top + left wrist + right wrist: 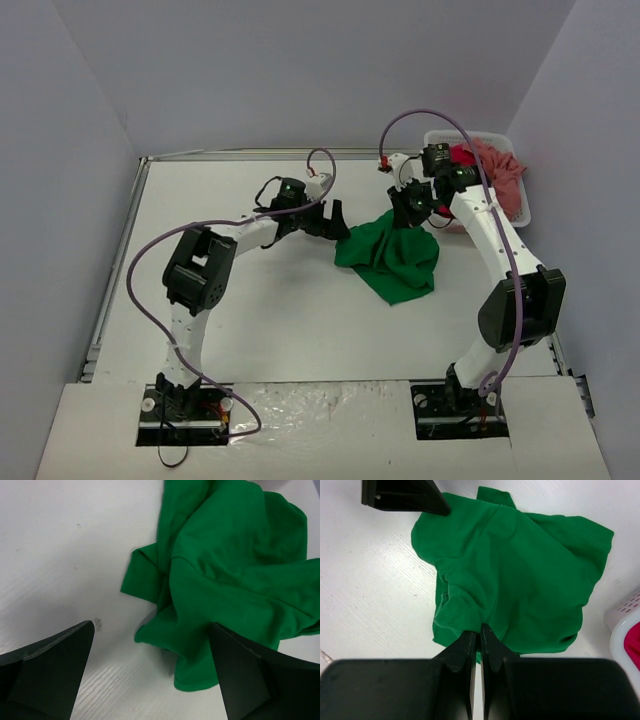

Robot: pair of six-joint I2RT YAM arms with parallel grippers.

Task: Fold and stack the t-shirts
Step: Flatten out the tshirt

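Note:
A crumpled bright green t-shirt (390, 258) (230, 565) (520, 570) lies in a heap on the white table, right of centre. My right gripper (410, 215) (475, 630) is shut on a bunched fold at the shirt's edge, holding that part up. Just left of the heap, my left gripper (335, 225) (152, 627) stands wide open. A green corner lies between its fingers, which do not touch it. One left finger (405, 495) shows at the shirt's far corner in the right wrist view. A crimson red t-shirt (462, 155) and a salmon pink one (500, 172) lie piled in the basket.
The white slatted basket (478, 134) (625, 625) stands at the back right corner, close behind my right arm. Grey walls close in the table at the back and on both sides. Purple cables loop over both arms.

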